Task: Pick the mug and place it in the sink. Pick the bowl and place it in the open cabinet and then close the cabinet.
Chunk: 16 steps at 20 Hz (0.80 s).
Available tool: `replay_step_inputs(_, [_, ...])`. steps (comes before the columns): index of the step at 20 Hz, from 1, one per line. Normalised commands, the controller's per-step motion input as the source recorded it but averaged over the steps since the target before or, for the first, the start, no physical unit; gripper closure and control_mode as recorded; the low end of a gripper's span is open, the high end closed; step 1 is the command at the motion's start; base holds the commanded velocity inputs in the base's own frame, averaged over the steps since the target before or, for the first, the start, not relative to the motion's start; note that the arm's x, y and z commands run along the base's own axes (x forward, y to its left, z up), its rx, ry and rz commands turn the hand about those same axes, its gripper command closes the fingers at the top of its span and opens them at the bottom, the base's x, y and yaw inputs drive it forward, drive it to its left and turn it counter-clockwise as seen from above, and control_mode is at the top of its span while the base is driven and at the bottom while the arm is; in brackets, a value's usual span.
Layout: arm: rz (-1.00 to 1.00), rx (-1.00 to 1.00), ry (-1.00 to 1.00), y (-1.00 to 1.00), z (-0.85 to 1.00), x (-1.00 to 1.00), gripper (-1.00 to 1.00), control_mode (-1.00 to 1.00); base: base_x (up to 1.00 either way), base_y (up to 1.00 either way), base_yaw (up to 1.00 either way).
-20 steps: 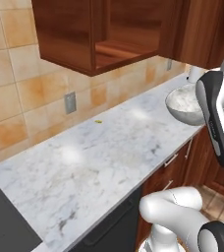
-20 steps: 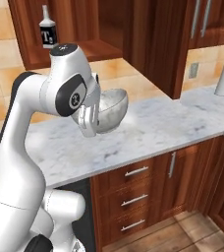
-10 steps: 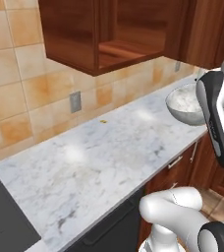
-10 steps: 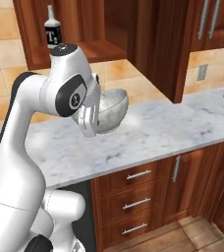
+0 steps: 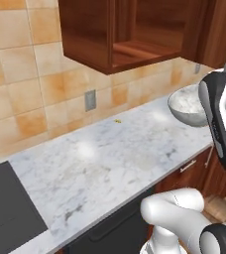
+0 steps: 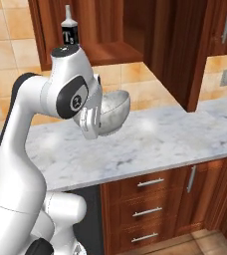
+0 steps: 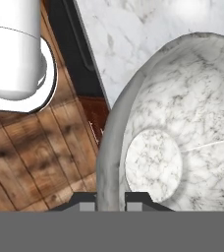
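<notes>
The grey speckled bowl [image 6: 113, 110] hangs tilted on its side above the front of the marble counter, with my gripper [image 6: 92, 122] shut on its rim. In the hand view the rim of the bowl [image 7: 182, 138] sits between the two tips of my gripper [image 7: 110, 201]. From the left base view the bowl [image 5: 186, 104] shows beside my forearm. Up and behind it, the dark red-brown cabinet [image 6: 110, 50] stands open, its door [image 6: 177, 55] swung out edge-on. The open cabinet [image 5: 135, 49] shows a wooden shelf. The mug and the sink are out of view.
A black bottle [image 6: 68, 31] stands on the cabinet shelf behind my arm's top. The marble counter [image 5: 110, 158] runs below, with a black cooktop [image 5: 6, 208] at its left end. Drawers [image 6: 145, 199] sit under it. A wall outlet [image 5: 89, 99] is on the tiles.
The whole scene has slid to the right in both base views, so the base has turned to the left. The bowl stays in the gripper in the same pose.
</notes>
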Motion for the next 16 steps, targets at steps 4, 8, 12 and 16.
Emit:
replay_step_inputs(4, [0.00, 0.00, 0.00, 0.00, 0.00, 0.00, 1.00, 1.00, 0.35, -0.23, 0.15])
replay_step_inputs(8, [0.00, 0.00, 0.00, 0.00, 0.00, 0.00, 1.00, 1.00, 0.39, -0.72, 0.00])
replay_step_inputs(12, [0.00, 0.00, 0.00, 0.00, 0.00, 0.00, 1.00, 1.00, 0.49, -0.46, 0.00])
replay_step_inputs(16, [0.00, 0.00, 0.00, 0.00, 0.00, 0.00, 1.00, 1.00, 0.44, 0.81, 0.00])
